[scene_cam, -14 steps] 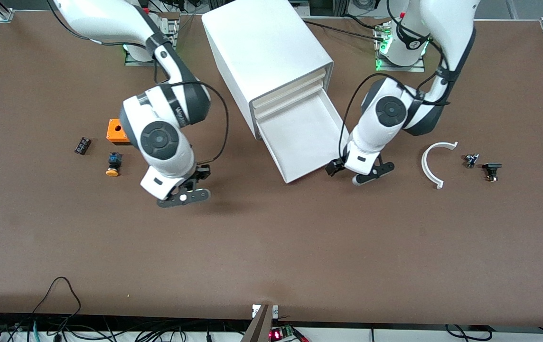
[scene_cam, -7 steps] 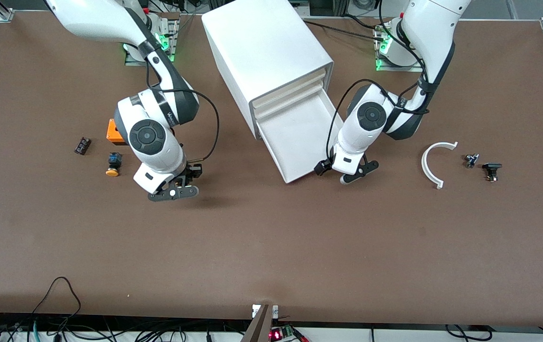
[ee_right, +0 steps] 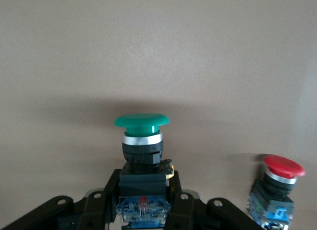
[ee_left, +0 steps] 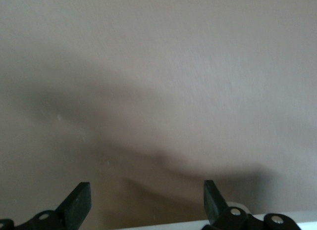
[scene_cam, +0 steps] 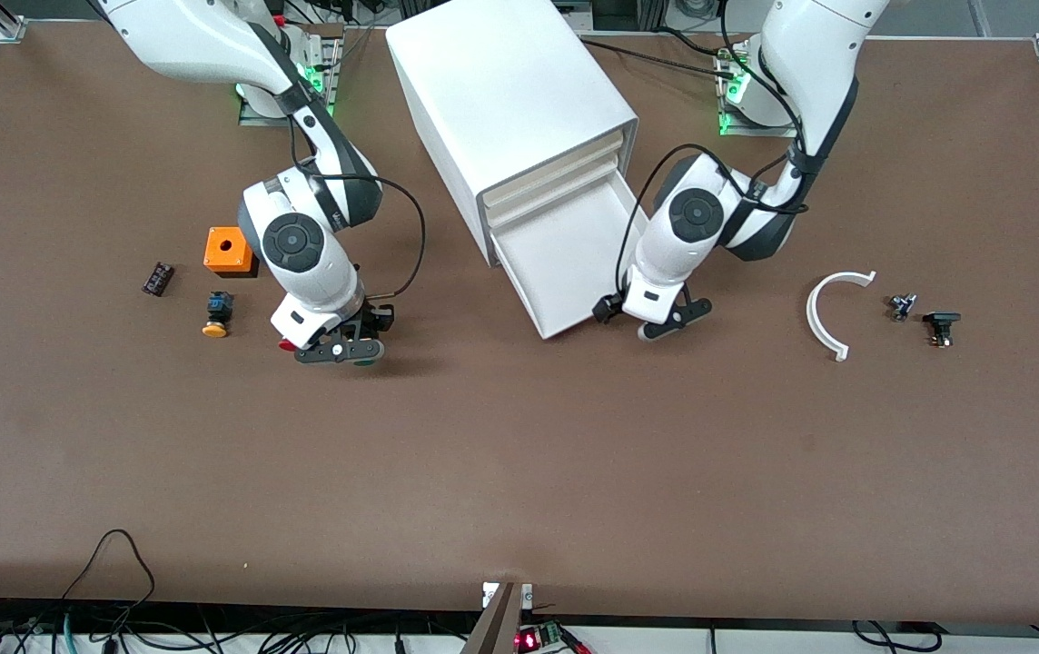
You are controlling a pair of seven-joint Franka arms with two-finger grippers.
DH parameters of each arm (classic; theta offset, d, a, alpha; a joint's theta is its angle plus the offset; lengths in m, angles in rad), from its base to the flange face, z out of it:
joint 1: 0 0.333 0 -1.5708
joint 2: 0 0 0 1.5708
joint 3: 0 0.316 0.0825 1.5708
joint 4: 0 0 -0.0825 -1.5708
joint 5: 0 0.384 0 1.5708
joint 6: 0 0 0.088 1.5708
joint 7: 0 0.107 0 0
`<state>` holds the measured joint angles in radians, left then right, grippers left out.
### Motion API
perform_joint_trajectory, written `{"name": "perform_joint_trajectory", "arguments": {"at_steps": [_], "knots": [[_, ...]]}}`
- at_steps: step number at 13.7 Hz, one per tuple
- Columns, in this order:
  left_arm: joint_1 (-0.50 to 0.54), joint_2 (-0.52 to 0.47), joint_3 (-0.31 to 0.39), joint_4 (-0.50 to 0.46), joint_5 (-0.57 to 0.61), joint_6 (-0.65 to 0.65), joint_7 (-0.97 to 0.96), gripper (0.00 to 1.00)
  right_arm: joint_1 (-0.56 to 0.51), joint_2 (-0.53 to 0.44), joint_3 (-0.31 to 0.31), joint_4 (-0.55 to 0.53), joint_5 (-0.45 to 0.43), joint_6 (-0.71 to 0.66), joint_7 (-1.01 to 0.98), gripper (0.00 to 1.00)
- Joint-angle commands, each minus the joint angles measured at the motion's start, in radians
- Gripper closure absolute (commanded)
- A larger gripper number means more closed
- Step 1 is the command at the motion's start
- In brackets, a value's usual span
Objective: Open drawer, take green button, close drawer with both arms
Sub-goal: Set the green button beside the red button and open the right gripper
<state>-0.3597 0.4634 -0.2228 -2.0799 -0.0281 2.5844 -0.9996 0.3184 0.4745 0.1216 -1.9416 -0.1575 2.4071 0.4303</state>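
The drawer (scene_cam: 574,259), the lowest tray of the white cabinet (scene_cam: 510,91), stands pulled out and looks empty. My right gripper (scene_cam: 338,351) is low over the table, toward the right arm's end from the drawer. It is shut on the dark body of the green-capped button (ee_right: 142,122); in the right wrist view the gripper (ee_right: 142,190) clamps it from both sides. My left gripper (scene_cam: 639,320) is open at the drawer's front corner. In the left wrist view the gripper (ee_left: 146,203) holds nothing, with a white edge showing just under it.
A red-capped button (ee_right: 277,190) sits on the table close beside the right gripper. An orange box (scene_cam: 229,251), a yellow-capped button (scene_cam: 216,313) and a small black part (scene_cam: 157,278) lie toward the right arm's end. A white curved piece (scene_cam: 833,313) and small dark parts (scene_cam: 941,327) lie toward the left arm's end.
My right gripper has come down toward the table with the green button. My left gripper has moved up against the drawer's front corner, and the drawer has slid in slightly.
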Motion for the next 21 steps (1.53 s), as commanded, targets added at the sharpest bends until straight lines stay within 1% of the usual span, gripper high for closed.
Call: {"name": "perform_joint_trajectory", "arguments": {"at_steps": [1,2,3,5,6,9,11,13,15,18,19,20,21], "knots": [[-0.018,-0.063,-0.053,-0.054,-0.023,-0.044,0.006,0.0,-0.024,-0.03,0.013,-0.097,0.01,0.079,0.01,0.69],[-0.019,-0.065,-0.076,-0.052,-0.023,-0.096,0.007,0.0,-0.024,-0.024,0.013,-0.103,0.01,0.092,0.01,0.69],[-0.019,-0.065,-0.095,-0.054,-0.023,-0.118,0.007,0.0,-0.025,-0.022,0.013,-0.102,0.01,0.092,0.01,0.61],[-0.019,-0.066,-0.113,-0.06,-0.023,-0.144,0.007,0.0,-0.036,-0.022,0.013,-0.103,0.012,0.089,0.01,0.37],[-0.019,-0.068,-0.122,-0.062,-0.023,-0.157,0.007,0.0,-0.038,-0.022,0.013,-0.102,0.012,0.084,0.011,0.0],[-0.019,-0.08,-0.171,-0.062,-0.023,-0.187,0.007,0.0,-0.045,-0.031,0.015,-0.076,0.012,0.072,0.063,0.0],[-0.019,-0.081,-0.207,-0.062,-0.023,-0.204,0.007,0.0,-0.045,-0.051,0.021,-0.03,0.012,0.005,0.105,0.0],[-0.019,-0.086,-0.214,-0.062,-0.023,-0.205,0.006,0.0,-0.045,-0.066,0.023,0.057,0.013,-0.127,0.108,0.0],[-0.018,-0.091,-0.214,-0.062,-0.023,-0.207,0.006,0.0,-0.044,-0.079,0.021,0.169,0.029,-0.291,0.108,0.0],[-0.001,-0.117,-0.21,-0.062,-0.023,-0.207,0.007,0.0,-0.048,-0.074,0.02,0.382,0.102,-0.573,0.108,0.0],[0.017,-0.129,-0.204,-0.057,-0.023,-0.207,0.007,0.0,-0.053,-0.071,0.018,0.461,0.105,-0.665,0.108,0.0],[0.046,-0.153,-0.202,-0.052,-0.021,-0.207,0.009,0.0,-0.055,-0.068,0.015,0.519,0.104,-0.727,0.105,0.0],[0.085,-0.179,-0.202,-0.045,-0.01,-0.205,0.009,0.0,-0.056,-0.07,0.013,0.561,0.102,-0.758,0.105,0.0]]}}
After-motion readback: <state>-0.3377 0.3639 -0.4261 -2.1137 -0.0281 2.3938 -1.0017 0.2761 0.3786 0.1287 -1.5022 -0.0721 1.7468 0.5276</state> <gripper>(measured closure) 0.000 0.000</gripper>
